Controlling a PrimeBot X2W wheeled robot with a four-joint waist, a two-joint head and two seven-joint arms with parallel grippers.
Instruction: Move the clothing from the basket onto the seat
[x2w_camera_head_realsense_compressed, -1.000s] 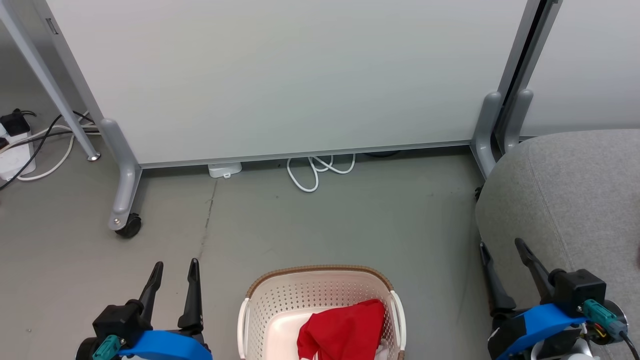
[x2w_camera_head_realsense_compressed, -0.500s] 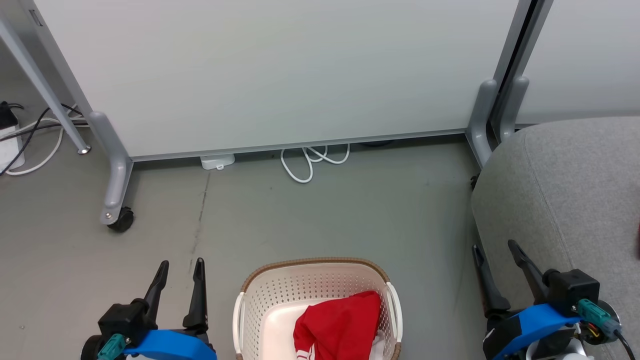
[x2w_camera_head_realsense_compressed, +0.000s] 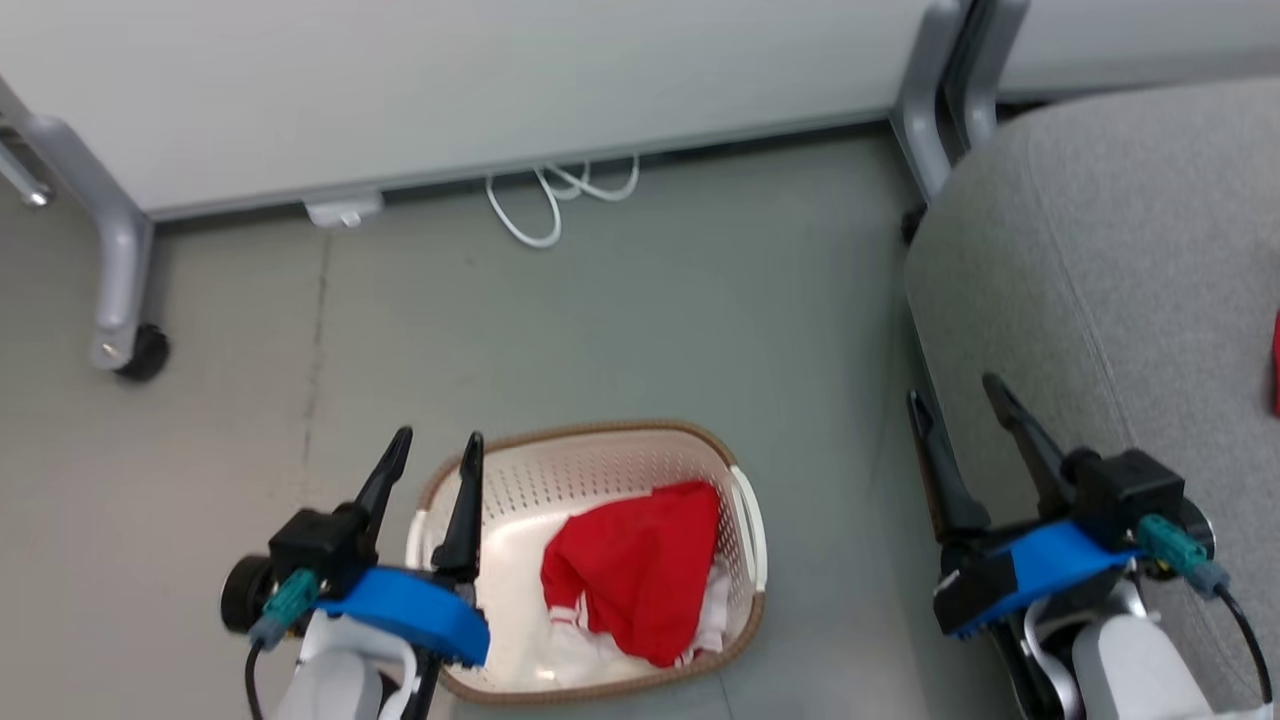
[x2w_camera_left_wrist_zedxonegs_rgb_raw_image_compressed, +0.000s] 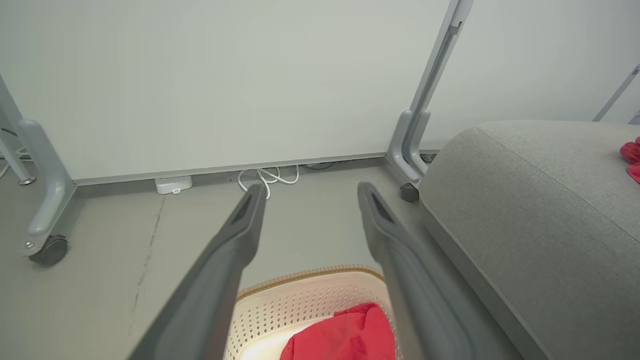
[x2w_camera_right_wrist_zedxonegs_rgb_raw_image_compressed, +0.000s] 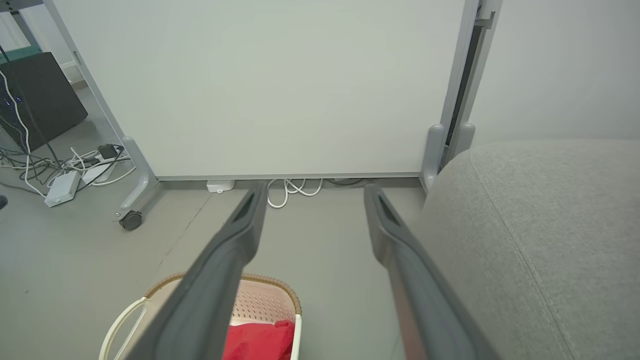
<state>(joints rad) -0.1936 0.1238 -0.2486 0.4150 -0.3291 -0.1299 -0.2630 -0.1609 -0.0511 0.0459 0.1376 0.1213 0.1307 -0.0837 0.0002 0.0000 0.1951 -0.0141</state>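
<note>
Red fabric with white trim, the clothing (x2w_camera_head_realsense_compressed: 630, 570) lay heaped in the basket (x2w_camera_head_realsense_compressed: 590, 436), bunched toward its right side. A white, red-striped part showed beneath it at the near edge. The cream basket stood on the grey floor (x2w_camera_head_realsense_compressed: 650, 320), close to the robot and between its two arms. The seat (x2w_camera_head_realsense_compressed: 1100, 250) rose to the right of the basket, apart from it, with a strip of floor between them. A sliver of red fabric (x2w_camera_head_realsense_compressed: 1276, 365) lay on the seat at the right edge of the head view, too cut off to identify.

The left gripper (x2w_camera_head_realsense_compressed: 438, 436) hung by the basket's left rim, its two dark fingers spread wide with nothing between them. The right gripper (x2w_camera_head_realsense_compressed: 951, 388) hovered at the seat's left edge, its jaws likewise wide apart and empty.

Farther off, a pale partition panel (x2w_camera_head_realsense_compressed: 450, 80) stood on grey legs, one of them with a black castor (x2w_camera_head_realsense_compressed: 140, 352). A white cable (x2w_camera_head_realsense_compressed: 545, 200) lay coiled on the floor under the panel's lower edge.
</note>
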